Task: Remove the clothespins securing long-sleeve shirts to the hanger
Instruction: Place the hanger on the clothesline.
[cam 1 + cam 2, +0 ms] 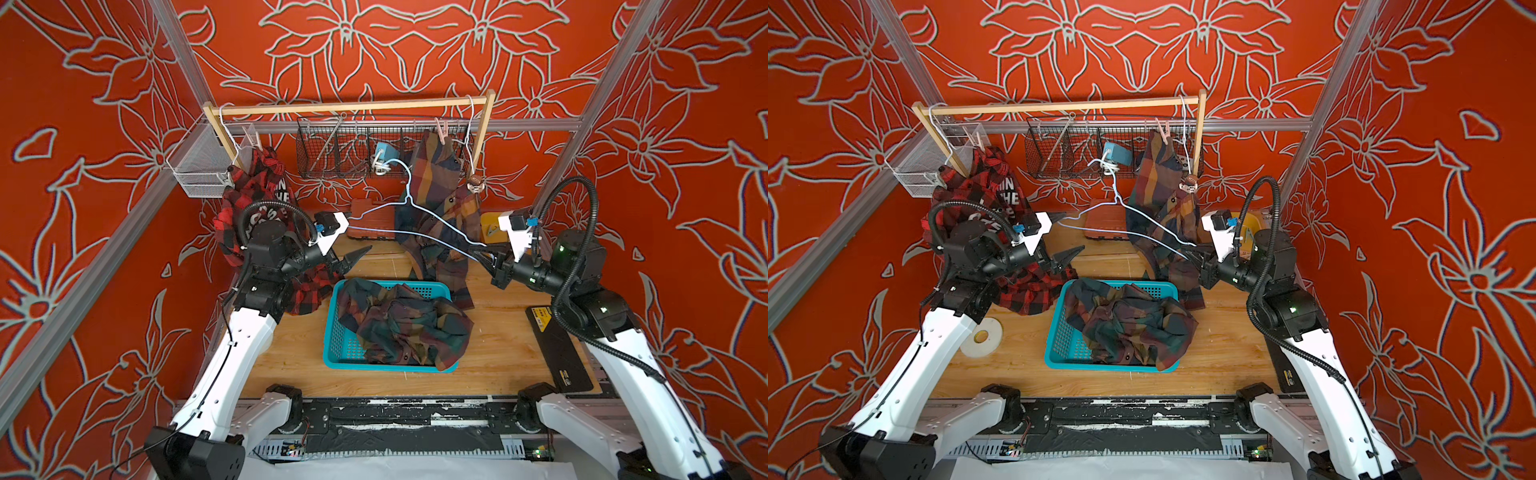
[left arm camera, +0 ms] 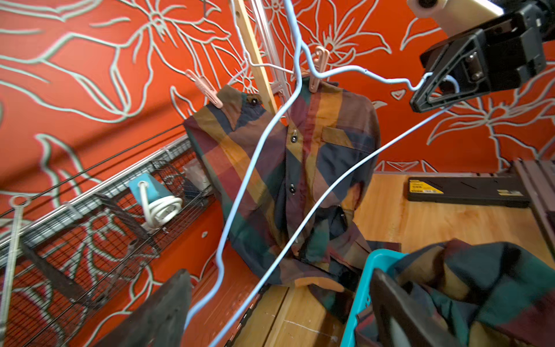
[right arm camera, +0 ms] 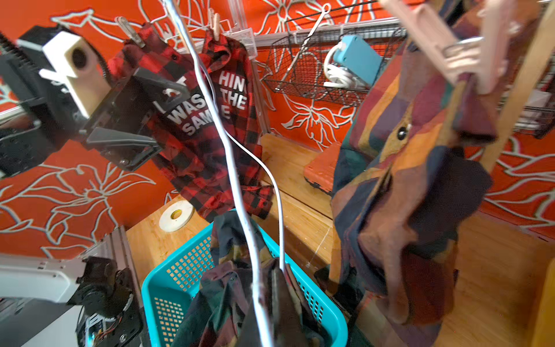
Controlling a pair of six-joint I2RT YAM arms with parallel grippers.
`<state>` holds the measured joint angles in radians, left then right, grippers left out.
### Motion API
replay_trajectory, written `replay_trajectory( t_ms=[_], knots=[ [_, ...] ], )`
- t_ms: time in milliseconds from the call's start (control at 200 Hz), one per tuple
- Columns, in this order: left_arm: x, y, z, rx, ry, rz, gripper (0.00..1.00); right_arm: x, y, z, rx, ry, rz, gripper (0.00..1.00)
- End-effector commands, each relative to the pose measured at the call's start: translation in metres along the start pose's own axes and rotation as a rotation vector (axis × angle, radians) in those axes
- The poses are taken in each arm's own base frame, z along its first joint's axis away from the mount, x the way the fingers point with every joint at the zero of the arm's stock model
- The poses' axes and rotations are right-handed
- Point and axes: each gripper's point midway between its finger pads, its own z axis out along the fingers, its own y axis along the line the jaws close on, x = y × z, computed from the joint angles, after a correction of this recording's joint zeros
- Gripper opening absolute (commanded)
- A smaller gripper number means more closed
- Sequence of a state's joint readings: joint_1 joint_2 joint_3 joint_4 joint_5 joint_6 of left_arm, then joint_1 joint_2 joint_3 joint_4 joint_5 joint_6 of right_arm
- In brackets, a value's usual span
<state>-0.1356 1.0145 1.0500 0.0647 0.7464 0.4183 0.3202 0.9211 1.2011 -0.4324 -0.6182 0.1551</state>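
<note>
Left wrist view shows your right gripper clamped shut on 1 end of the pale-blue wire hanger. Your left gripper stands wide open, gripping nothing; the hanger's other end passes between its spread fingers, and you cannot tell whether it touches them. Just below both tools, the crumpled plaid shirt fills the teal basket on the wooden table. At far right, the hanging plaid shirt dangles from the wooden rail, pinned by 2 pink clothespins at its shoulders. At far left, the red-and-black shirt hangs from the same rail, with 2 clothespins gripping its top edge.
</note>
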Motion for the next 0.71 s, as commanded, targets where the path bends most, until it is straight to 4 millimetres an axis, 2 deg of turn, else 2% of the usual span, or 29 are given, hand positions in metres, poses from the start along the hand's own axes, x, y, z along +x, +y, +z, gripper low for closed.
replay_trajectory(
  t_ms=[0,200,370,701],
  knots=[
    [-0.035,0.02,-0.015,-0.154,-0.121,0.036,0.89,-0.024,-0.008,-0.012,0.099,-0.057,0.01,0.0],
    [-0.025,0.027,-0.025,-0.253,-0.127,-0.001,0.89,-0.065,-0.006,-0.007,0.153,-0.12,0.009,0.0],
    [-0.013,0.024,-0.029,-0.278,-0.116,-0.016,0.88,-0.09,0.005,0.018,0.21,-0.103,-0.071,0.0],
    [-0.003,0.021,-0.033,-0.307,-0.123,-0.043,0.88,-0.137,0.002,0.057,0.265,-0.144,-0.031,0.0]
  ],
)
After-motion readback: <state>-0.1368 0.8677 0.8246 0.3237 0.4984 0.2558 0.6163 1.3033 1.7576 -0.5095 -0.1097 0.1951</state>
